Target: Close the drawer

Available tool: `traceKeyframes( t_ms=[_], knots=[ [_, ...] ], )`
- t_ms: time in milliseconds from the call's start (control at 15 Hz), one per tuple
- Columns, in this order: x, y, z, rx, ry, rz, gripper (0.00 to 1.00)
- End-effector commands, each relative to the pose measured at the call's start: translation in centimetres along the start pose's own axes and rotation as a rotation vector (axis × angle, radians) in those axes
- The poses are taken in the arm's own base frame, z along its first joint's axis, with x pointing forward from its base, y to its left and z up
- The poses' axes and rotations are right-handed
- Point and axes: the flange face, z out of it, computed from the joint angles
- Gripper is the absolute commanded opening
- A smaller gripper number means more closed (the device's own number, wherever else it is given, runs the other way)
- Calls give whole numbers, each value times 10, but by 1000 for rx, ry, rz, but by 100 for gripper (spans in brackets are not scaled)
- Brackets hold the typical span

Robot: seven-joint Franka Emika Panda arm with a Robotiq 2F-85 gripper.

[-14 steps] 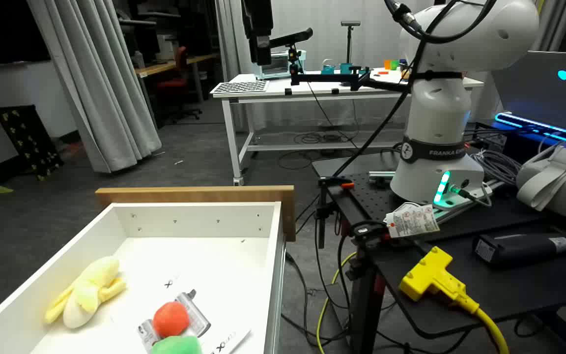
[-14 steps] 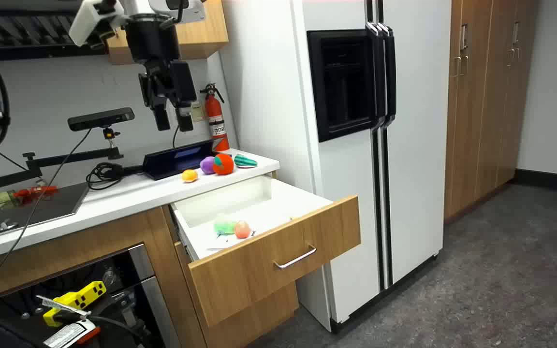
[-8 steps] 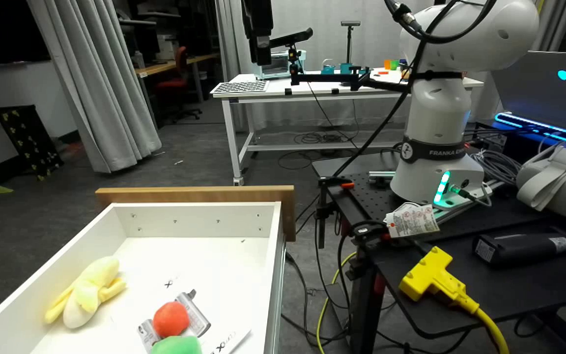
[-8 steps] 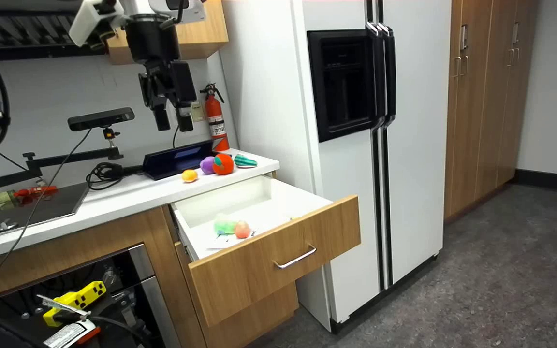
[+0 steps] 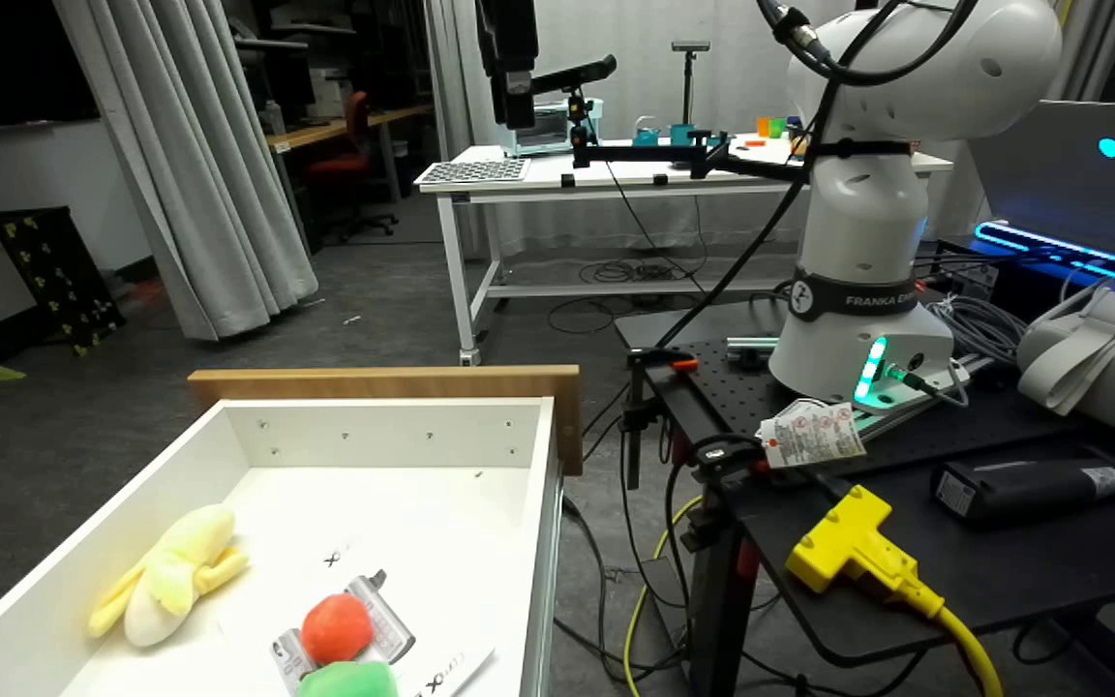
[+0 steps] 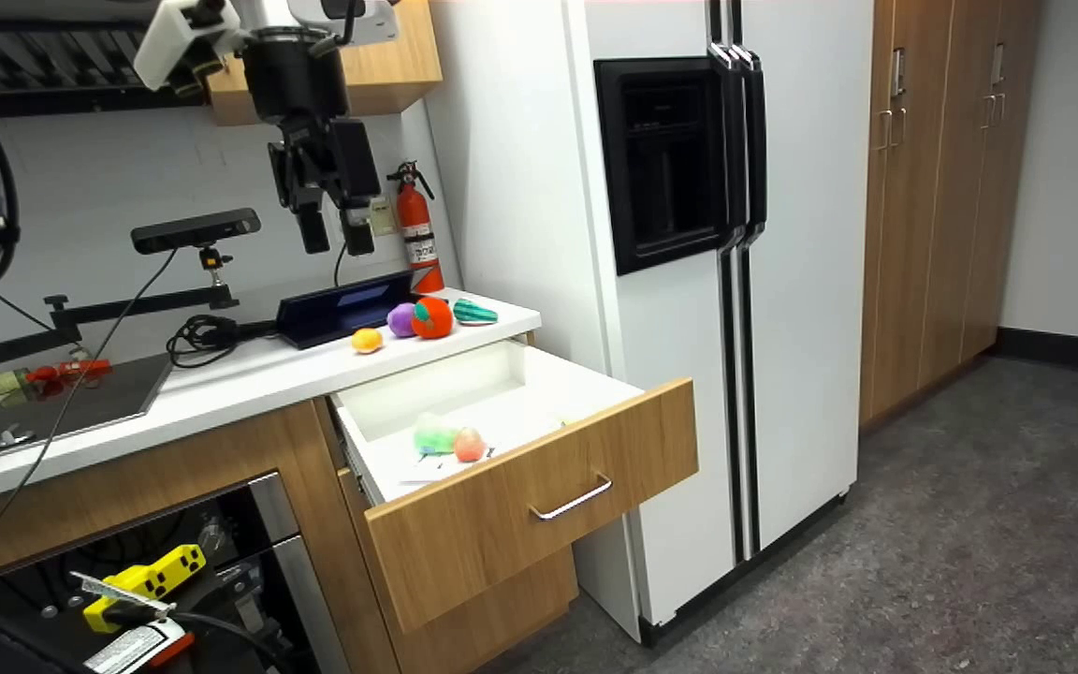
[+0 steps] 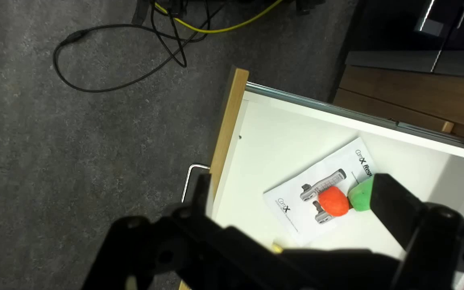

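Wrist view: open drawer (image 7: 264,157), broad floor (image 7: 95,153) beyond front edge (image 7: 228,125).

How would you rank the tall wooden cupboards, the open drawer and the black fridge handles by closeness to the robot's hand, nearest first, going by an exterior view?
From the hand, in an exterior view:
1. Open drawer: below the hand.
2. Black fridge handles: off toward the picture's right.
3. Tall wooden cupboards: farther right, past the fridge.
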Motion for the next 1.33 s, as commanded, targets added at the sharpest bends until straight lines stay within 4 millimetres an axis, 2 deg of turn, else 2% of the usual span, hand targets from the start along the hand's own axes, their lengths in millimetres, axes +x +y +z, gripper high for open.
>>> traceKeyframes(
  t_ms=[0,1133,1267],
  knots=[
    [0,0,-1,0,-1,0,100],
    [0,0,-1,0,-1,0,100],
    [5,-2,1,1,10,3,100]
  ],
)
